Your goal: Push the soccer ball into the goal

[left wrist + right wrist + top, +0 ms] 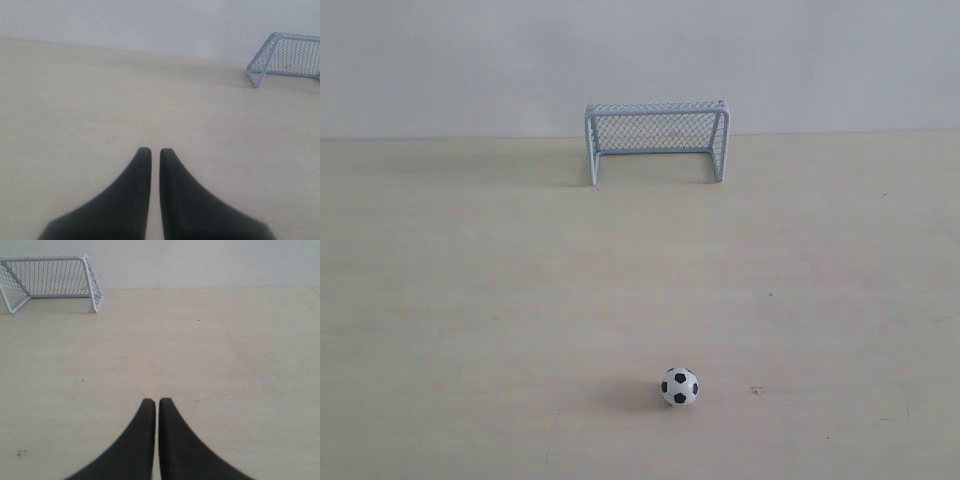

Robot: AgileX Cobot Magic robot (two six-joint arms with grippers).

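Soccer ball point(679, 386) well before goal point(657, 130), wide mouth facing it; left pincer point(155, 150), right pincer point(157, 401) seemingly clenched.

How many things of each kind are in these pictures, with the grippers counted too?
soccer ball: 1
goal: 1
grippers: 2 (left gripper, right gripper)
Total: 4

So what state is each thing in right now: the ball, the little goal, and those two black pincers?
goal: upright at the far edge of the table, nothing inside.
soccer ball: lying on the table, well short of the goal, nothing touching it.
left gripper: shut, holding nothing.
right gripper: shut, holding nothing.
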